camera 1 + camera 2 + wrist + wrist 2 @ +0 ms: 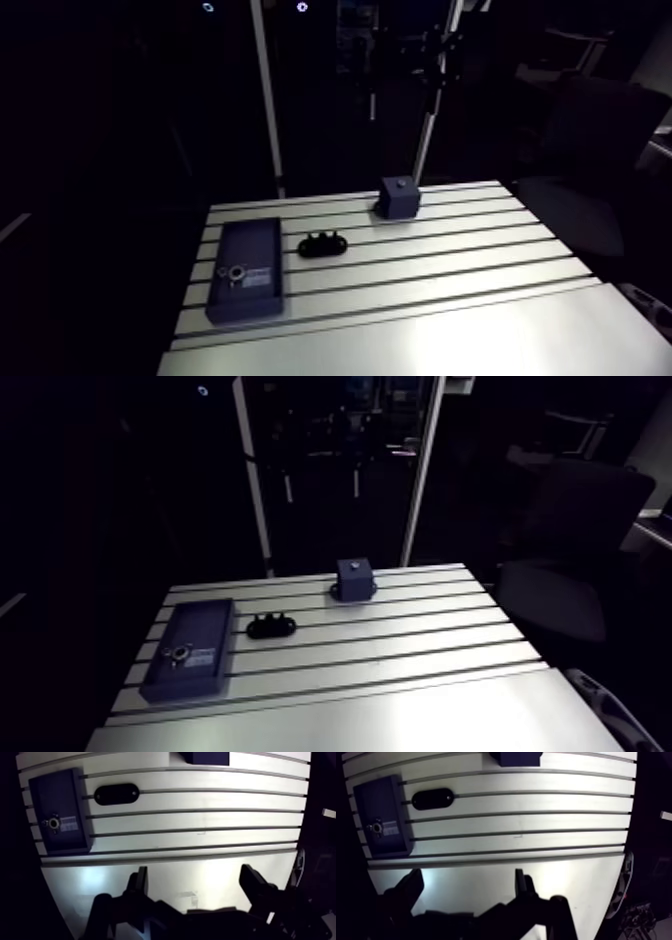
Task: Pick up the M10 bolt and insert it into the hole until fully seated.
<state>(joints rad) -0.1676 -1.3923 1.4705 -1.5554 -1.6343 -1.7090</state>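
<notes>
The M10 bolt [53,823] shows as a small metal ring with a dark centre on a flat dark-blue tray [60,792], far ahead of the gripper and off to one side. A dark-blue block [400,196] with a small hole on top stands at the table's far edge. My gripper [196,883] is open, its two dark fingers [140,883] wide apart over the bare near part of the table, with nothing between them. The gripper does not show in the arm view.
A black oval holder [322,243] with small bumps lies between the tray and the block. The slotted aluminium table [450,270] has a smooth plate along its near side [450,340]. An upright white post [268,110] stands behind the far edge.
</notes>
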